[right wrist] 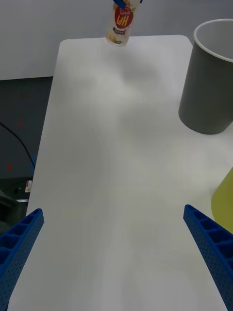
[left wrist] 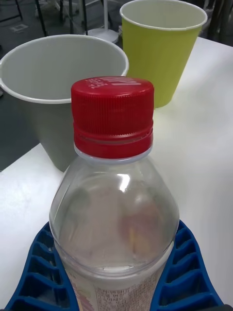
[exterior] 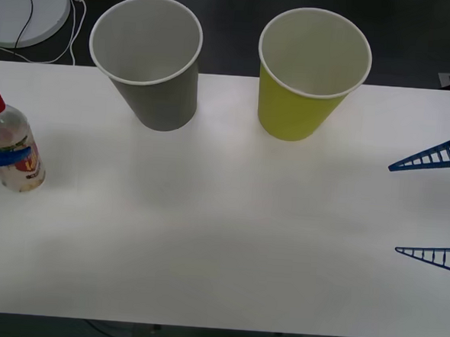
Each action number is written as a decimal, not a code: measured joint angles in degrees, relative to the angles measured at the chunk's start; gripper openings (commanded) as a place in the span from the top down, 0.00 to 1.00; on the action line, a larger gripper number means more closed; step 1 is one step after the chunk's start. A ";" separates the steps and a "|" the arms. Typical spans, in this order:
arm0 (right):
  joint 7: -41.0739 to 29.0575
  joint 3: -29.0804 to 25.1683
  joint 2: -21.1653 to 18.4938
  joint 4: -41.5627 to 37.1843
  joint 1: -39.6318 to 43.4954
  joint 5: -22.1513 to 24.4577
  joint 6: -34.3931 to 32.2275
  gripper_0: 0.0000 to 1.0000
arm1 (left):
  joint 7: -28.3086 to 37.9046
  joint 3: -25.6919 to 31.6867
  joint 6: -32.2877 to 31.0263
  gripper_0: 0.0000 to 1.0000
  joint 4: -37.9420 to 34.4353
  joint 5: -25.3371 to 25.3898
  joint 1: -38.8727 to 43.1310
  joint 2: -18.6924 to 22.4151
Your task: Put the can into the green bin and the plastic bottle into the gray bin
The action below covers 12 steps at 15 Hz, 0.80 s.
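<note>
At the far left edge of the front view the left gripper (exterior: 4, 157) has its blue ribbed fingers closed around the plastic bottle (exterior: 12, 144), gripping it across the label just below the clear shoulder; the bottle is upright, red cap on top, at the left end of the white table (exterior: 221, 237). The left wrist view looks over that cap from close by — the two fingers (left wrist: 34, 277) curve around both sides of the bottle's body, pressed against it. Beyond the bottle in that view the gray bin (left wrist: 58, 92) is the nearer cup and the green bin (left wrist: 160, 48) is farther off. In the front view both bins sit upright along the table's upper edge, the gray bin (exterior: 151, 65) at upper left of centre and the green bin (exterior: 307, 74) at upper right of centre, near each other but apart, their white insides open to view. The right gripper (exterior: 430, 208) is at the right edge of the frame, its two fingers spread wide with nothing between them — over bare tabletop, well apart from the cups and the bottle.
</note>
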 measured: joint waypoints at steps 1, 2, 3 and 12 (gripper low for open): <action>0.00 0.00 0.00 0.00 0.00 0.00 0.00 0.00 | 1.10 0.20 0.12 1.00 0.00 0.00 0.00 0.96; 0.00 0.00 0.00 0.00 0.00 0.00 0.00 0.00 | 2.01 0.45 0.21 1.00 0.00 -0.10 0.00 1.88; 0.00 0.00 0.00 0.00 0.00 0.00 0.00 0.00 | 2.55 0.65 0.31 1.00 0.00 -0.27 0.00 2.65; 0.00 0.00 0.00 0.00 0.00 0.00 0.00 0.00 | 11.37 2.71 0.55 1.00 0.36 -2.56 -1.21 9.91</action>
